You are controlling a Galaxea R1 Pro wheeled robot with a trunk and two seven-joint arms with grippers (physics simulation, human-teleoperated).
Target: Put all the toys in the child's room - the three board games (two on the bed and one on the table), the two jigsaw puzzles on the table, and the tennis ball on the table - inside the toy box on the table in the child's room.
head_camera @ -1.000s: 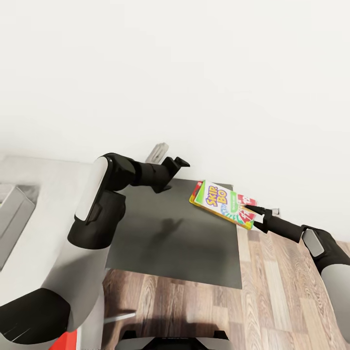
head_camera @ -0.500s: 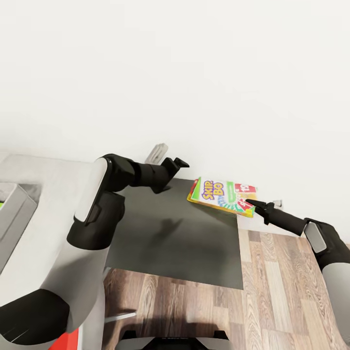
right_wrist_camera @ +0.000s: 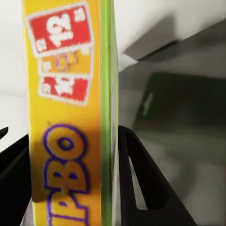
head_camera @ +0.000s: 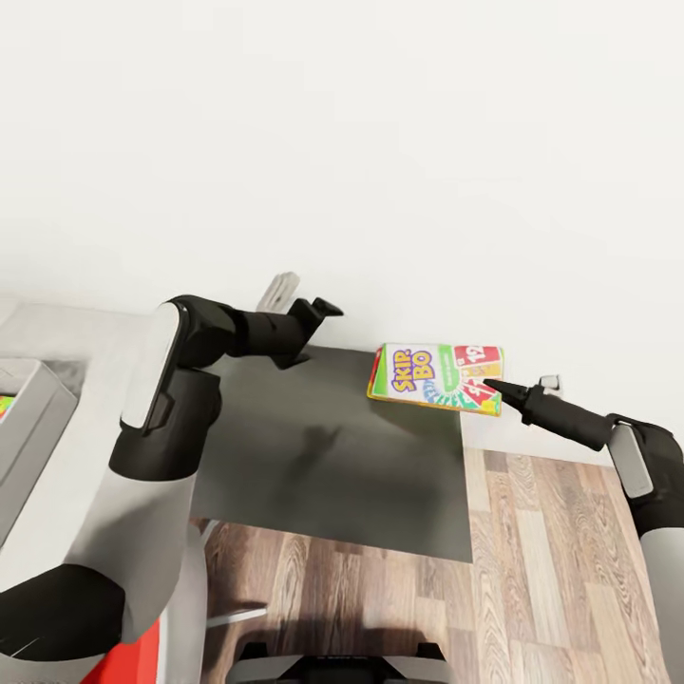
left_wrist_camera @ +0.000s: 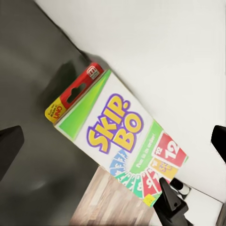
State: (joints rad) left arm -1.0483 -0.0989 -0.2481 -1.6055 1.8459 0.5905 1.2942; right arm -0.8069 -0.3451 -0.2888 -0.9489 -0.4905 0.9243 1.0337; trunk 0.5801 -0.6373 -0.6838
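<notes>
The green-white-red "SKIP-BO" board game (head_camera: 432,378) hangs in the air over the far right corner of the dark grey desk section (head_camera: 332,456). My right gripper (head_camera: 486,387) is shut on its red-card end, and in the right wrist view the box (right_wrist_camera: 70,117) sits edge-on between the black fingers (right_wrist_camera: 139,183). My left gripper (head_camera: 304,299) is open above the desk's far edge, left of the box and apart from it. Its wrist view looks onto the box face (left_wrist_camera: 117,136). The toy box (head_camera: 33,427) shows at the left edge on the light grey table (head_camera: 85,342).
A white wall rises directly behind the desk. Wood-plank floor (head_camera: 532,570) lies in front of and right of the desk. Something colourful (head_camera: 5,407) lies inside the toy box.
My right gripper has swung the SKIP-BO box from a diagonal tilt to nearly level and slightly higher. The left arm has drawn back to the left. The view has shifted a little.
</notes>
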